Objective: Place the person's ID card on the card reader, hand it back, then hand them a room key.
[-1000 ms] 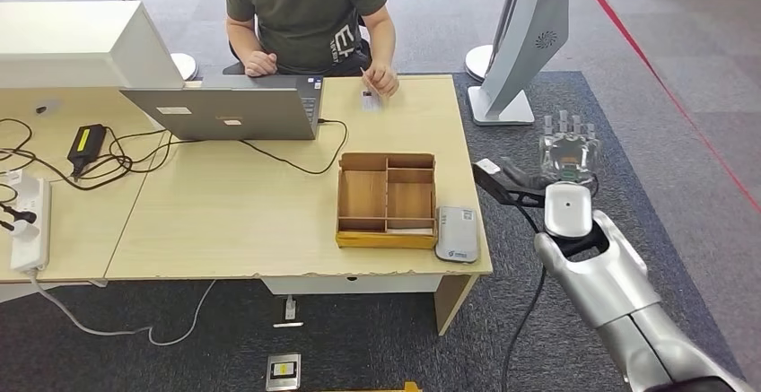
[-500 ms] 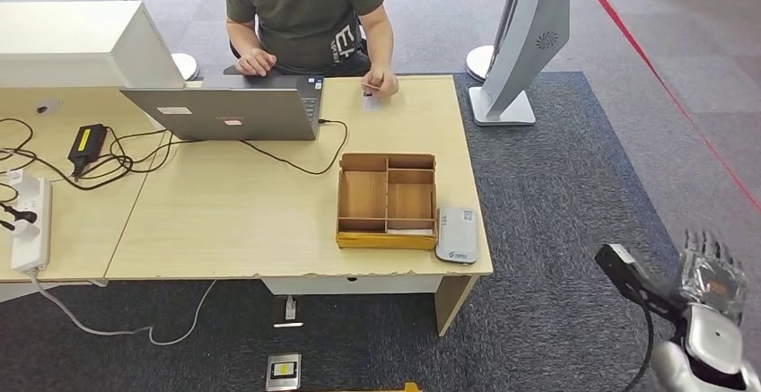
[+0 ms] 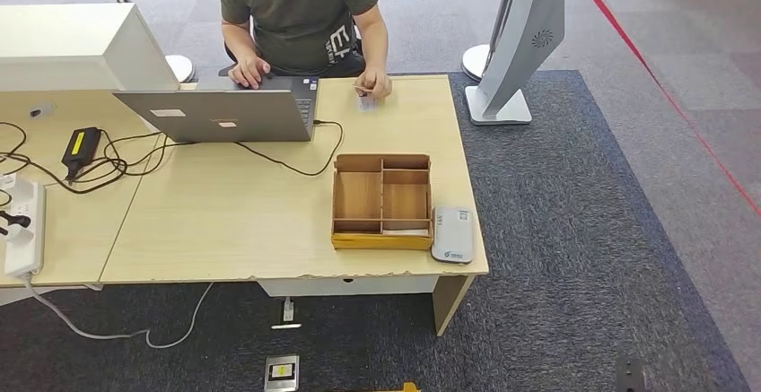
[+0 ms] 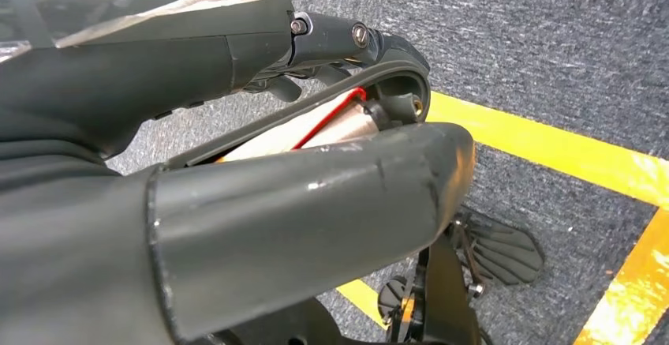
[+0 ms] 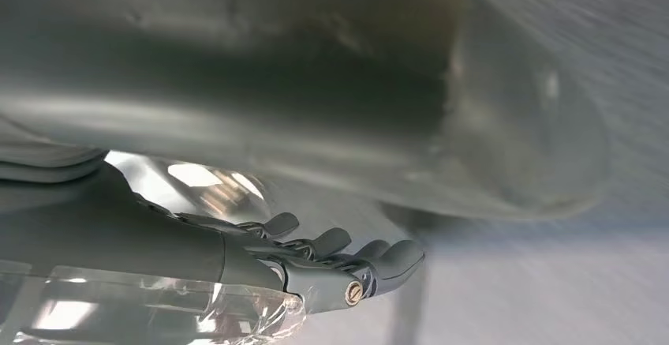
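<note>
a divided tray (image 3: pixel 381 199) sits near the table's (image 3: pixel 224 222) right near edge, with the card reader (image 3: pixel 452 234) touching its right side. the laptop (image 3: pixel 220 112) lies far left of it. a person (image 3: pixel 301 15) sits beyond the far edge, one hand on the id card (image 3: pixel 365 101).

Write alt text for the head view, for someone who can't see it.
A person sits behind a wooden desk, one hand on a laptop, the other holding a card down on the desk. Nearer the camera, a divided wooden tray sits beside a grey card reader.
</note>
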Available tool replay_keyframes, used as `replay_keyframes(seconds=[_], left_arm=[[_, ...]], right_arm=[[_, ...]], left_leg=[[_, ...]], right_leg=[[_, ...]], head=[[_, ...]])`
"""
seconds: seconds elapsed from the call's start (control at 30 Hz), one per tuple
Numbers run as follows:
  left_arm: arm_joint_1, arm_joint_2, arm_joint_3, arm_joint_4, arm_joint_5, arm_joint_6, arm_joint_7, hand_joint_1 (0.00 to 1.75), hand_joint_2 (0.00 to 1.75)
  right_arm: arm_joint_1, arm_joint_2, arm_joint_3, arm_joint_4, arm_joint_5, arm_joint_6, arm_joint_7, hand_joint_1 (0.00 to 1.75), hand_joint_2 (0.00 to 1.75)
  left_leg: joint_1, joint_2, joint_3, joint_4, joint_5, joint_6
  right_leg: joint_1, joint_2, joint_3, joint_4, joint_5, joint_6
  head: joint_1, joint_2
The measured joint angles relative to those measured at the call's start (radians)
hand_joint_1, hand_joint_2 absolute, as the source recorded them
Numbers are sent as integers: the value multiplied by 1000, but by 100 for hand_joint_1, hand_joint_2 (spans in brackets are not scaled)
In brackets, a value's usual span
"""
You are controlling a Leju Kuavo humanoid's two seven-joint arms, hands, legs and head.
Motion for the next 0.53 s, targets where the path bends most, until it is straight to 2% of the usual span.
replay_keyframes(seconds=[0.13, 0.23, 0.53], left_arm=[[-1, -3, 2, 0, -4, 3, 3, 0, 0], [-1, -3, 4, 0, -10, 3, 5, 0, 0], [-1, -2, 11, 0, 4, 10, 10, 0, 0]], right_arm=[[-19, 89, -68, 100, 3, -17, 16, 0, 0], [-32, 125, -110, 150, -1, -30, -12, 0, 0], [-53, 131, -178, 216, 9, -35, -162, 0, 0]], left_leg=[[0, 0, 0, 0, 0, -1], [0, 0, 0, 0, 0, -1], [0, -1, 1, 0, 0, -1]], right_leg=[[0, 0, 0, 1, -1, -2], [0, 0, 0, 1, -1, -2], [0, 0, 1, 1, -1, -1]], head=[[-1, 0], [-2, 0], [-1, 0]])
